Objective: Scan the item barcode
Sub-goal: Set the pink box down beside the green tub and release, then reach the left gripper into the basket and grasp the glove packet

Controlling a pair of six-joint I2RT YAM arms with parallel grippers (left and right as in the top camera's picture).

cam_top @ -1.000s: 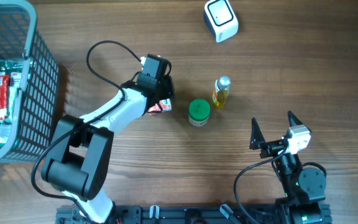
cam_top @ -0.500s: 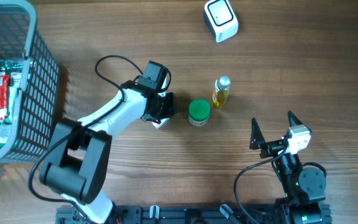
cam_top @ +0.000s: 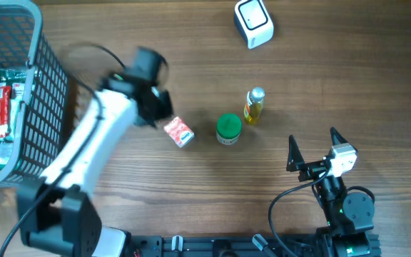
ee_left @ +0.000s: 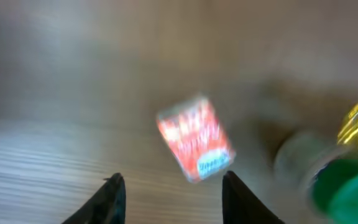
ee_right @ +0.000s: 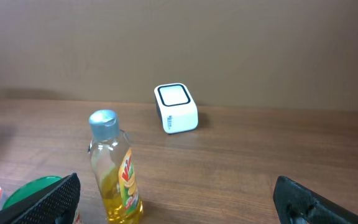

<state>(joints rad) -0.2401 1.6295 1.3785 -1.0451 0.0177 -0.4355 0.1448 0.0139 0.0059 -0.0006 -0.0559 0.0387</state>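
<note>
The left gripper [ee_left: 171,182] is partly open and holds nothing; its fingers stand apart above the table [cam_top: 191,200], clear of the red packet [cam_top: 179,132]. In the overhead view its arm is blurred. The packet lies flat on the table, just left of the green-lidded jar [cam_top: 228,128], with the bottle [cam_top: 254,106] beyond that. The scanner [cam_top: 253,23] sits well apart at the far edge. The right gripper [cam_top: 312,137] is spread wide and empty, touching nothing.
</note>
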